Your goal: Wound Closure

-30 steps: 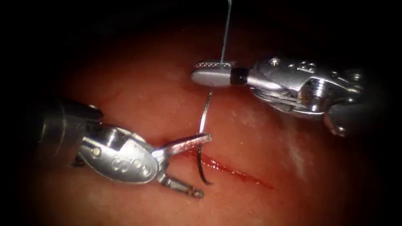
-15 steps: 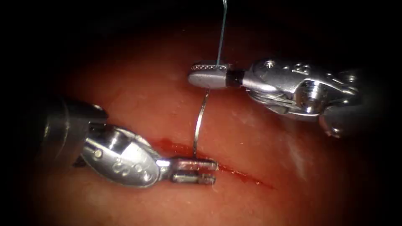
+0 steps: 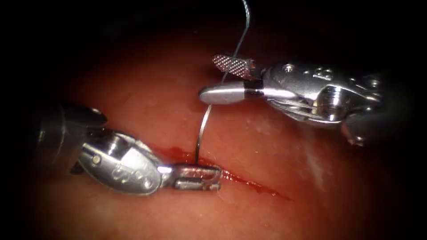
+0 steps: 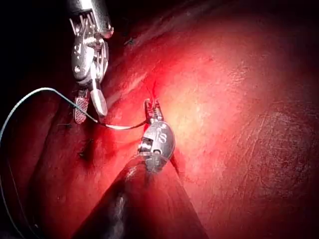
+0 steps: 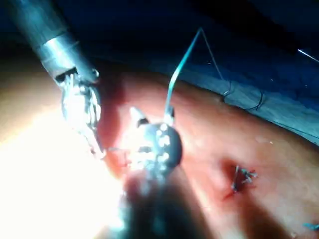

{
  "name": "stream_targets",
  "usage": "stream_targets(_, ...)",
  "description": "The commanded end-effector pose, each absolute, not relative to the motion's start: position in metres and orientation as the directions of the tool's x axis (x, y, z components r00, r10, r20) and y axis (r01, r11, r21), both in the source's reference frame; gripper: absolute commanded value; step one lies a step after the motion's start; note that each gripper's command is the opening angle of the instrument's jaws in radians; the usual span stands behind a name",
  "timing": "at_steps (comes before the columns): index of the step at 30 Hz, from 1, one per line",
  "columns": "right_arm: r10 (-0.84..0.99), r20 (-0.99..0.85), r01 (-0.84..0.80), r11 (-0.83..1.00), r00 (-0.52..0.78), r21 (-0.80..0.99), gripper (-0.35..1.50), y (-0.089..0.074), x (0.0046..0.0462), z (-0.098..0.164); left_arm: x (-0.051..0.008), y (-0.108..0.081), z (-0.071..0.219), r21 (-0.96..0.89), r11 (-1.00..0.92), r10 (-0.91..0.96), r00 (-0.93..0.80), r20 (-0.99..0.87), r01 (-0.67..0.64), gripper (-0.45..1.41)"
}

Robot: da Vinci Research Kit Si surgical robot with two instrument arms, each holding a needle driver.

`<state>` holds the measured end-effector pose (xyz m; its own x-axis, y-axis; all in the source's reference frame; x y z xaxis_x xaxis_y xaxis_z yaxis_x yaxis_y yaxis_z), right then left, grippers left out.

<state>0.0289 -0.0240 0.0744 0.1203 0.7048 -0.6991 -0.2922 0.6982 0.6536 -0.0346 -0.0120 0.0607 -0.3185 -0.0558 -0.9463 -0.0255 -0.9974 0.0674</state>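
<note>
My left tool (image 3: 198,177) lies over the cut (image 3: 255,186), its jaws shut on the curved needle (image 3: 201,131) low along its curve. The needle's tip is hidden by those jaws, so I cannot tell whether it is in the tissue (image 3: 147,102). From there the needle rises to my right tool (image 3: 209,78), whose jaws stand open around the needle's thread end without gripping it. The thread (image 3: 242,33) runs up and away from there. In the left wrist view the left tool (image 4: 152,107) holds the needle (image 4: 122,127), with the open right tool (image 4: 88,107) at its other end.
Red fluid lines the cut and pools beside the left jaws. In the right wrist view a knotted stitch with cut thread ends (image 5: 241,179) sits in the tissue, and loose thread (image 5: 239,97) lies along its far edge.
The left jaws have shut on the needle, down by the cut. The right jaws, shut on the needle's upper end before, have opened and let it go.
</note>
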Motion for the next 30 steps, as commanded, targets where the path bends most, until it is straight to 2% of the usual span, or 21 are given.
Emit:
stream_targets(1, 0.703, -0.702, -0.290, 0.699, 0.114, 0.653, 1.30, -0.0241, 0.0294, 0.0747, -0.0351, -0.0120, 0.0614, 0.069, -0.997, -0.058, -0.316, -0.947, -0.025, -0.45)
stream_targets(17, 0.683, -0.724, -0.333, 0.708, 0.097, 0.623, 1.26, -0.0261, 0.0257, 0.0774, -0.0345, -0.0114, 0.0603, 0.063, -0.997, -0.047, -0.290, -0.956, -0.048, -0.45)
stream_targets(24, 0.806, -0.592, -0.237, 0.573, -0.010, 0.784, 1.13, -0.0280, 0.0261, 0.0790, -0.0350, -0.0115, 0.0591, 0.105, -0.994, -0.094, -0.234, -0.968, -0.036, -0.45)
stream_targets(30, 0.864, -0.493, -0.149, 0.477, -0.101, 0.866, 1.10, -0.0282, 0.0266, 0.0791, -0.0351, -0.0116, 0.0592, 0.170, -0.985, -0.162, -0.196, -0.967, -0.025, -0.45)
